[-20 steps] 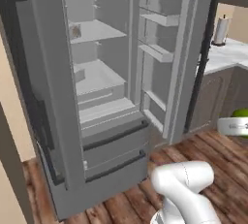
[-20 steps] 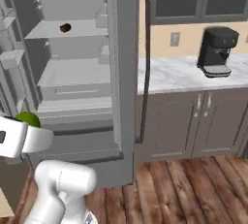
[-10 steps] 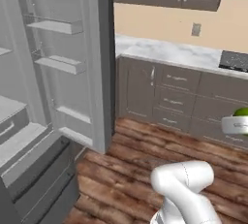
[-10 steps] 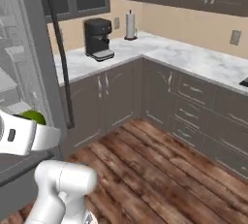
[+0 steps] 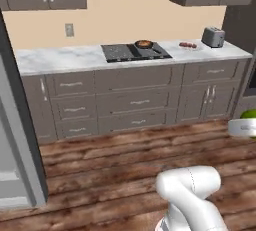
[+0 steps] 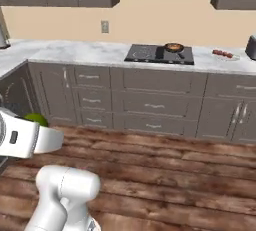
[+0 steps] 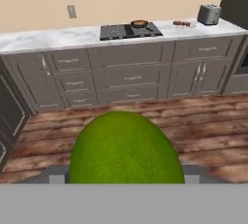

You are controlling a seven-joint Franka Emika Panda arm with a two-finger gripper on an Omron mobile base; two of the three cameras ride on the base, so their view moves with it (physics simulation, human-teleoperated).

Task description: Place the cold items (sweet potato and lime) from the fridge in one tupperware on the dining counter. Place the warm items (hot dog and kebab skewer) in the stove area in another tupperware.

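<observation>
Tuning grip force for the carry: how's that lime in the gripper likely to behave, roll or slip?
The lime looks round and smooth-skinned, so it would likely roll if released on a flat surface. Its curved sides give the gripper little flat contact, so it may slip under a light hold. It looks small and solid, so probably firm and fairly light.

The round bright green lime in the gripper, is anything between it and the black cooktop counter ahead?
Nothing visible does. The round bright green lime sits in the gripper, and bare wooden floor runs from there to the grey cabinets under the black cooktop. The dining counter and the deep tray are not in these pictures.
</observation>
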